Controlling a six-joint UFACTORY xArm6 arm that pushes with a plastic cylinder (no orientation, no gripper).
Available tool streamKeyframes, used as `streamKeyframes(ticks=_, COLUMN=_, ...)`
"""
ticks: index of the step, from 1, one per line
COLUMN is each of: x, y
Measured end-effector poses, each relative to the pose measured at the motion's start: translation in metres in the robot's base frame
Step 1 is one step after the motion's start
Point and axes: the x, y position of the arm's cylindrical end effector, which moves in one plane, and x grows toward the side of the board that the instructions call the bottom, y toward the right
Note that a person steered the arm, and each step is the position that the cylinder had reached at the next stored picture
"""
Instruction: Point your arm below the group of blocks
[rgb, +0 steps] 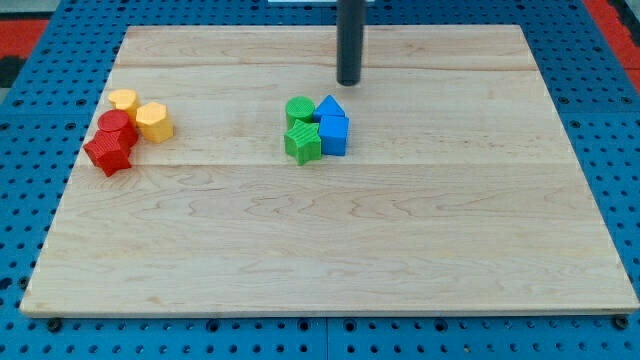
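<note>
My tip rests on the wooden board near the view's top, just above and slightly right of a central group of blocks. That group holds a green cylinder, a green star-shaped block, a blue triangular block and a blue cube, all touching. A second group lies at the view's left: a yellow block, a yellow hexagonal block, a red cylinder and a red star-shaped block.
The wooden board lies on a blue gridded surface. Red patches show at the view's top corners.
</note>
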Motion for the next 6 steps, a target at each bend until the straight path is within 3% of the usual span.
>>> streamKeyframes(ticks=2, x=0.117, y=0.065)
streamKeyframes(ticks=3, x=0.170, y=0.049)
streamKeyframes(ticks=4, x=0.232, y=-0.036)
streamKeyframes(ticks=6, x=0.192, y=-0.278)
